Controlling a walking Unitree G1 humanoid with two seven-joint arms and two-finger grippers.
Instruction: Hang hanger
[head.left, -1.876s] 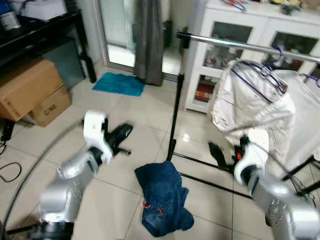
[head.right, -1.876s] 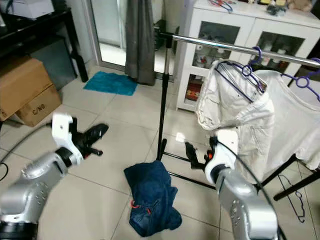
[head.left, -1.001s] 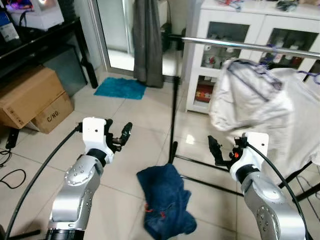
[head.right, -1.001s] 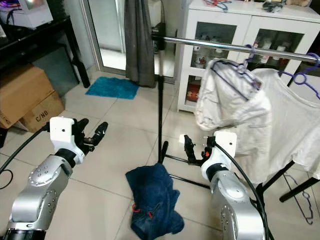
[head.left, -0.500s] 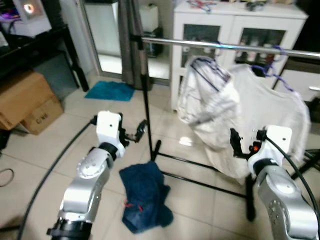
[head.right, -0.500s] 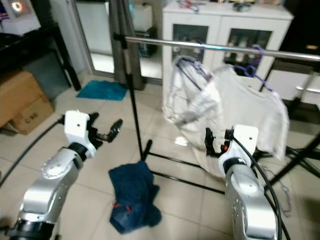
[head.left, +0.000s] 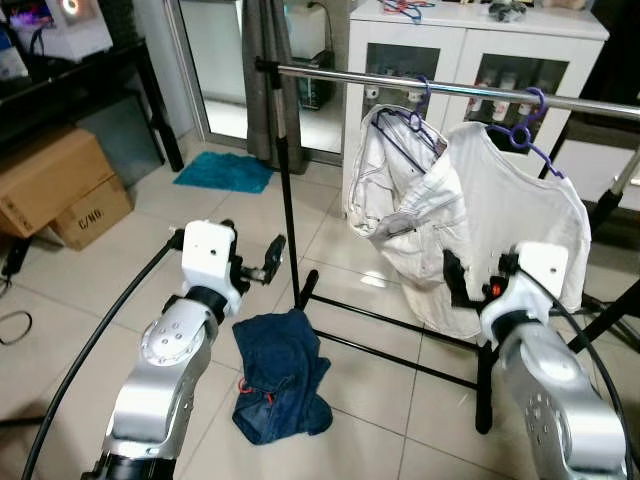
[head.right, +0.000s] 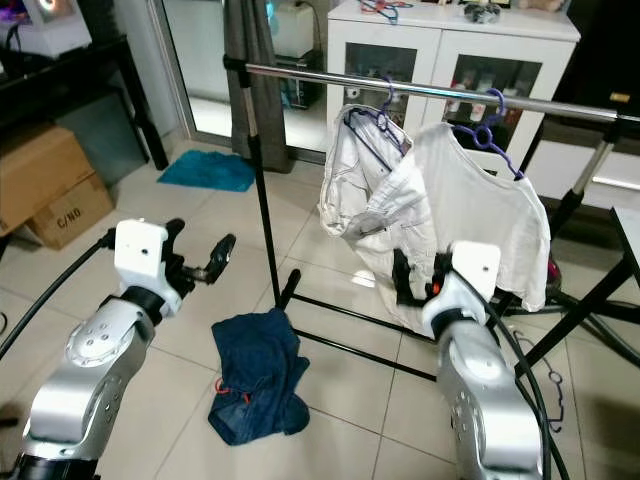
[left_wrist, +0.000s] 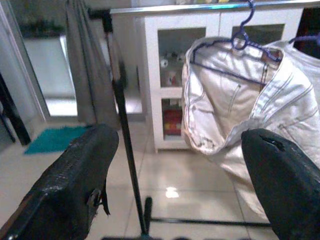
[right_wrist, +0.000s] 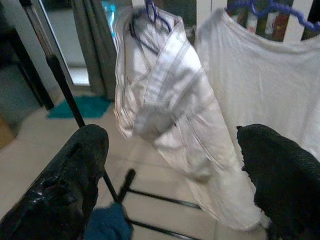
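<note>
Tiled floor (head.left: 120, 260) runs back to a white cabinet (head.left: 470, 50), with cardboard boxes (head.left: 60, 190) at the robot's left and a clothes rail (head.left: 400, 85) crossing the head views. From the left eye view, two purple hangers are on the rail: one hanger (head.left: 400, 120) carries cream trousers (head.left: 400, 210), the other hanger (head.left: 525, 125) a white shirt (head.left: 520, 210). A blue garment (head.left: 275, 385) lies crumpled on the floor by the rail's upright, well below both arms. The left gripper (head.left: 262, 265) is raised beside the upright, fingers parted and empty; the right gripper (head.left: 470, 280) is held up just before the shirt's lower edge, likewise parted and empty. The right eye view confirms this. The left wrist view shows its fingers (left_wrist: 75, 190) spread wide, framing the trousers and their hanger, apart from both. The right wrist view shows fingers (right_wrist: 65, 185) wide apart, trousers and shirt ahead, not touched. Judgement: nothing is in hand, so the approach or fetch step is current; a loose hanger lies on the floor at the right, beyond the right arm. Next move calls for stooping to reach it
</note>
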